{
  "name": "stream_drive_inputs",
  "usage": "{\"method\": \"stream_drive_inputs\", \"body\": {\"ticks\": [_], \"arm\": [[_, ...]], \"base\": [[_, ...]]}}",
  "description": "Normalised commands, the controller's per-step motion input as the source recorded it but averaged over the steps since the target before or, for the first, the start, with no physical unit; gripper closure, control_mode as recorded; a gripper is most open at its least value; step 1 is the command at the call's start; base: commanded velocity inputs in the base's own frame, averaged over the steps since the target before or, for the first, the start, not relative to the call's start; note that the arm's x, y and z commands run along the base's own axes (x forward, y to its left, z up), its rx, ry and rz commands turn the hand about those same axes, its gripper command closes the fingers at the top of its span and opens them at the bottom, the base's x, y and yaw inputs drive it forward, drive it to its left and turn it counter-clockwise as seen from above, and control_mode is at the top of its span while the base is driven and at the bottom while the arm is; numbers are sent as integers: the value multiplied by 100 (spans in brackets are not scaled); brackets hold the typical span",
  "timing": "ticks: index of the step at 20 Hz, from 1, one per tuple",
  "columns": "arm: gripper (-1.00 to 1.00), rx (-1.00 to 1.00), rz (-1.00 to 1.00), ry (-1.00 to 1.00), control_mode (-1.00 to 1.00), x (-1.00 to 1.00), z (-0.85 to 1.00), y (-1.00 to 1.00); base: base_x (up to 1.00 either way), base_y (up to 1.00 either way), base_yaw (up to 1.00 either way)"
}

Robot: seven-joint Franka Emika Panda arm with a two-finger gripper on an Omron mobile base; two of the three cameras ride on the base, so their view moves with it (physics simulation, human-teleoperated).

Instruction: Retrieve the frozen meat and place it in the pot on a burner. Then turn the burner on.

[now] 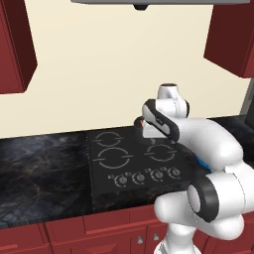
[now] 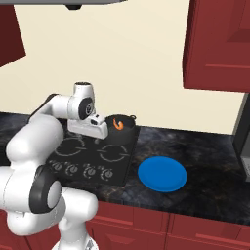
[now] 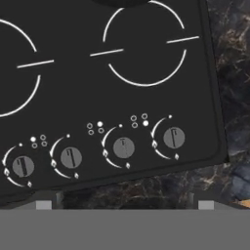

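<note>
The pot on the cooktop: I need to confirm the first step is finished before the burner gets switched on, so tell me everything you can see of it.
The squat round dark grey pot stands upright on the back right corner of the black glass cooktop, in the right base view. A small loop handle sticks out at its rim on the right. Inside lies the small orange-red curved meat chunk, resting below the rim. The robot's white wrist is close on the pot's left; contact cannot be told. The ring mark beneath is hidden.
</note>
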Motion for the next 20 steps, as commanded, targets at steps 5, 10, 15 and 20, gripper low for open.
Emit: {"method": "stream_drive_inputs", "body": {"ticks": [5,10,15,20], "arm": [[-100,-4,5,3,-100,-16,-29,10],[-100,0,1,-3,-100,0,-27,0],[-100,0,0,-1,-100,0,-42,0],[-100,-2,0,0,-100,0,-36,0]], "base": [[0,0,0],[0,0,0],[0,0,0],[0,0,0]]}}
